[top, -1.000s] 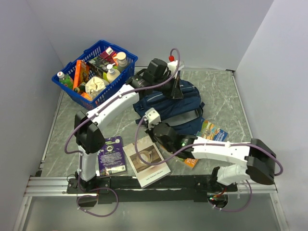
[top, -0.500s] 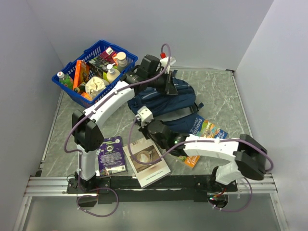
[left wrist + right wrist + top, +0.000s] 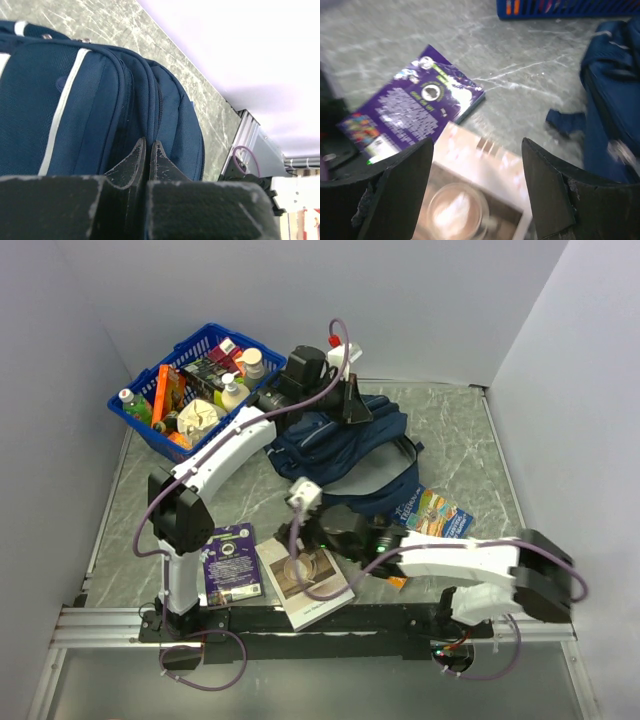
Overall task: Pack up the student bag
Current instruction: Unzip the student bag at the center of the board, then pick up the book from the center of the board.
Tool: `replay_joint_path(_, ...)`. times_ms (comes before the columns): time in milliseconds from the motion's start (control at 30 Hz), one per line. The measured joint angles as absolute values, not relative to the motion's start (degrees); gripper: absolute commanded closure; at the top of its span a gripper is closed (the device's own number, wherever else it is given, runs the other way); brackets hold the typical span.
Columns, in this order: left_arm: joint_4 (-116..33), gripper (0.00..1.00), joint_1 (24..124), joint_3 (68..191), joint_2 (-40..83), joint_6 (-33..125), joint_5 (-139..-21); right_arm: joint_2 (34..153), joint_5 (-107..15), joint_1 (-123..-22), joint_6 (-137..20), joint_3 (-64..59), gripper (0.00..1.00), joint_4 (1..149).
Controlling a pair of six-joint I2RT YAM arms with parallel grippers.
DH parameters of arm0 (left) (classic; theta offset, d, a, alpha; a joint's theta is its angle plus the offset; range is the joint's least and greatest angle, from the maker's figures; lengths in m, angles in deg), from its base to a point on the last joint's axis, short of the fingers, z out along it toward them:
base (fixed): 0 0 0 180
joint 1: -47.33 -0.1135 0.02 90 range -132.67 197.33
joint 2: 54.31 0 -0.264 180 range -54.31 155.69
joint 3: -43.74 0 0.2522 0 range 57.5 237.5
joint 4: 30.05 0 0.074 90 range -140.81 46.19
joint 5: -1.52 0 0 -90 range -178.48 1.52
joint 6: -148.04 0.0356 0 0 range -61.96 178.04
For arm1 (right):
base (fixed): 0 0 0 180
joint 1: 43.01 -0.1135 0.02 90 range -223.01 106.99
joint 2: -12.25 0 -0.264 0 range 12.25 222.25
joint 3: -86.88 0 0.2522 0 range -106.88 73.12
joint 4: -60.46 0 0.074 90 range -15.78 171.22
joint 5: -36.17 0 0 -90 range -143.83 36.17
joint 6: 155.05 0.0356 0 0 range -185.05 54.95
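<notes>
Navy student bag [image 3: 345, 445]: my left jaws press together at its zip, likely steadying it; right jaws spread over the coffee-cover book [image 3: 480, 180].

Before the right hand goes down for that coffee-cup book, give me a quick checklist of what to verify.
1. Right hand open and empty: ok.
2. Right hand poised above the coffee-cup book: ok.
3. Coffee-cup book lying apart from the purple book: cannot tell, their edges come very close.
4. Left hand shut on the student bag at its zip seam: ok.
5. Student bag opening wide enough to take a book: cannot tell.
</notes>
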State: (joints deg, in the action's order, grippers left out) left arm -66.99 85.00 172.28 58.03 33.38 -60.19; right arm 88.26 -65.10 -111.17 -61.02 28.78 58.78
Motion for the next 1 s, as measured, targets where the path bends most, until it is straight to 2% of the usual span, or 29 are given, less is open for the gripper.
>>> replay_joint_path(233, -66.6, 0.99, 82.3, 169.4, 56.7, 38.5, -57.0, 61.0, -64.6, -110.4, -48.8, 38.5, 0.23, 67.4)
replay_joint_path(567, -64.5, 0.99, 80.7, 162.3, 53.8, 44.1, -53.8, 37.9, -58.2, -110.2, -25.1, 60.0, 0.25, 84.3)
replay_joint_path(800, -62.5, 0.99, 80.7, 153.5, 49.6, 47.8, -53.1, 35.6, -53.7, -110.2, -16.8, 63.9, 0.31, 85.8)
replay_joint_path(1000, -61.6, 0.99, 80.7, 150.9, 48.0, 49.0, -52.7, 40.6, -49.4, -108.8, -14.9, 64.2, 0.44, 83.0)
